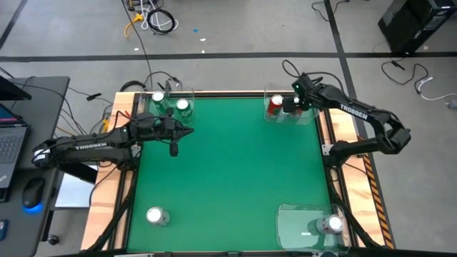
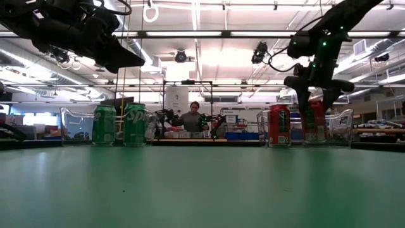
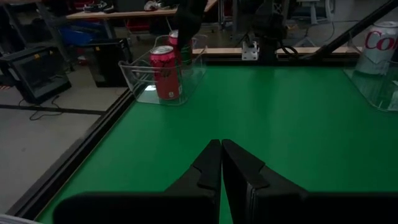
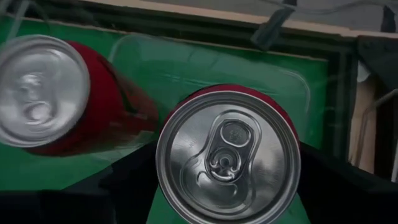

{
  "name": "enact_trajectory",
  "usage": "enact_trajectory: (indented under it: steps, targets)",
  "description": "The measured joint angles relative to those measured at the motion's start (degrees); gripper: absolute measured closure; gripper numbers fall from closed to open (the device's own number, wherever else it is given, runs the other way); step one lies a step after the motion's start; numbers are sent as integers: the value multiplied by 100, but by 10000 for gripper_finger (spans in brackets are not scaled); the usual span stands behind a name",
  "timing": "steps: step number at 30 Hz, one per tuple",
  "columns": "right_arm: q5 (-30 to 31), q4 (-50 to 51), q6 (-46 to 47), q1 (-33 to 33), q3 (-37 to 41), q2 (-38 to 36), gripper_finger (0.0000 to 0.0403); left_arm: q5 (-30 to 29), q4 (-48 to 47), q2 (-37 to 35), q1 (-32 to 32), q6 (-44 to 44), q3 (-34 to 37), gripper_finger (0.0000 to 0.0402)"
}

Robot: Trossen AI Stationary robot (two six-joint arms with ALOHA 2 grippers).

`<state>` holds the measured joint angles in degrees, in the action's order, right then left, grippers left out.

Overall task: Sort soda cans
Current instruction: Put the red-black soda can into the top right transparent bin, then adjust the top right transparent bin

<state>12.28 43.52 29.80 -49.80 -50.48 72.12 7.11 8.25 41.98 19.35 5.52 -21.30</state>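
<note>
Red can at the worktop's far right corner, right claw straddling it
Right claw [image 1: 288,106] spread around, not clenching, the red can [image 4: 227,155]; likely light, stiff, slick: grip mid-body.

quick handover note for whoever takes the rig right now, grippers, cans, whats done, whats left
Left gripper: shut, empty, hovering near the clear tray at the far left corner.
Right gripper: fingers either side of a red can in the clear far-right tray; whether it grips, I cannot tell.
Done: two green cans in the far-left tray; second red can in the far-right tray; one silver can in the near-right tray.
Left: the other silver can stands alone on the green table, near left.
</note>
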Motion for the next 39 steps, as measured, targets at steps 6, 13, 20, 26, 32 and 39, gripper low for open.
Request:
enact_trajectory:
  steps: [6, 13, 20, 26, 32, 39]
  targets:
    - [0, -65, -40, 4, 26, 0, 83, 0, -9, 0, 0, -24, 0, 381]
    - [6, -152, -46, 4, 24, -2, 66, 0, -54, 0, -1, -37, 2, 381]
    - [-1, -112, -44, 7, 22, -7, 54, 0, -59, 0, -2, -35, 4, 381]
    - [-17, -108, -82, 7, 22, -45, 53, 0, -113, 2, -2, -33, 4, 381]
    - [-20, 32, -131, 7, -238, -225, 53, 0, -142, 1, -2, -31, 4, 381]
    - [-172, 559, -236, 456, -992, -393, 57, 0, -142, 0, -2, -13, 4, 381]
